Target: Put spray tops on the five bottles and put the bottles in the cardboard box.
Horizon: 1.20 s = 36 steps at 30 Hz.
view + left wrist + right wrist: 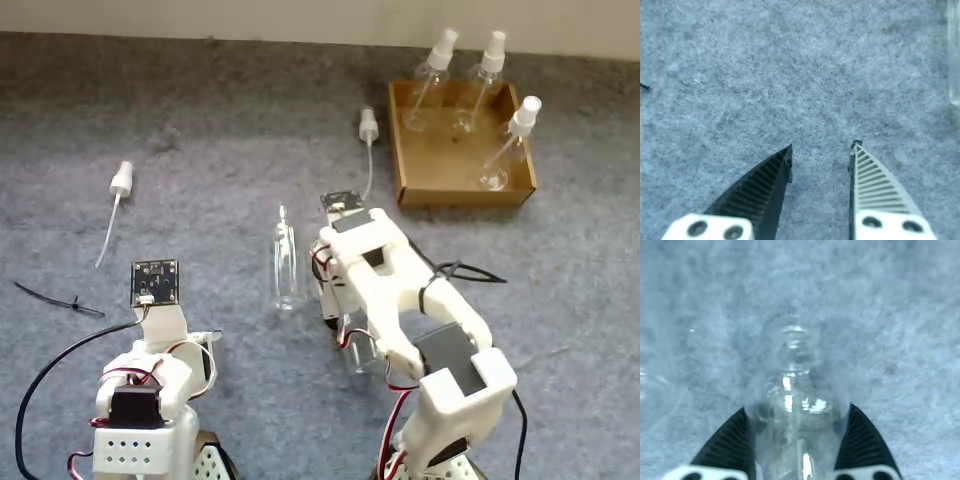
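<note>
My right gripper [797, 410] is shut on a clear, topless bottle [792, 390] whose open neck points away from the wrist. In the high view that arm [400, 290] bends over the table's middle, and the held bottle [358, 347] shows partly beneath it. A second topless bottle [285, 265] lies just left of it. Two loose spray tops lie on the carpet, one [368, 125] beside the cardboard box [460, 190], one [121, 180] at the far left. Three bottles with spray tops [510, 140] stand in the box. My left gripper [822, 148] is open above bare carpet.
The left arm [150, 390] sits at the near left corner. A black cable tie [60, 300] lies left of it. The table is covered in grey carpet [200, 120]. Black cables [470, 272] trail right of the right arm.
</note>
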Each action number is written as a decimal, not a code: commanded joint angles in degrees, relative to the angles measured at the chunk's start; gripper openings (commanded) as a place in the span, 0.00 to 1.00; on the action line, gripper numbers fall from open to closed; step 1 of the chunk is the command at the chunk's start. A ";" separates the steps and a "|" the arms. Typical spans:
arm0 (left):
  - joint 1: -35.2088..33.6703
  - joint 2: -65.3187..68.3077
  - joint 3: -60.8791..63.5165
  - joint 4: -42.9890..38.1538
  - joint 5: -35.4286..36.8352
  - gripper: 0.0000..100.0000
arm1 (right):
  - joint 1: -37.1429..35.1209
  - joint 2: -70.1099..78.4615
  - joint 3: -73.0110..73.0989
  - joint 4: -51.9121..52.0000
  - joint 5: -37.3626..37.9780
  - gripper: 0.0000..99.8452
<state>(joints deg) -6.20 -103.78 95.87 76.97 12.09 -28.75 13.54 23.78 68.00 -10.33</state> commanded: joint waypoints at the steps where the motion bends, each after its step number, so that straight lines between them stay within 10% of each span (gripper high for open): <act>1: -0.31 -0.75 1.36 0.18 0.70 0.19 | 0.57 -6.11 0.13 -2.86 3.60 0.00; 10: 1.45 -0.92 0.92 -0.44 -10.37 0.19 | 6.20 -38.90 9.01 -7.34 8.09 0.00; 15: -14.29 -0.92 -3.38 -8.35 -39.38 0.18 | 7.87 -54.64 25.98 -17.01 14.24 0.00; 22: -28.26 4.44 -22.02 -15.30 -40.70 0.19 | 7.60 -64.48 44.09 -27.65 20.40 0.00; 27: -29.85 36.09 -46.55 -12.92 -40.79 0.19 | 7.60 -63.87 49.01 -33.71 20.40 0.00; 36: -24.04 104.31 -117.23 14.15 -40.35 0.19 | 7.60 -64.31 49.71 -34.15 20.04 0.00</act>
<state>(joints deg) -34.51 -30.81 16.48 79.69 -28.26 -21.80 -49.58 73.71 35.30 9.27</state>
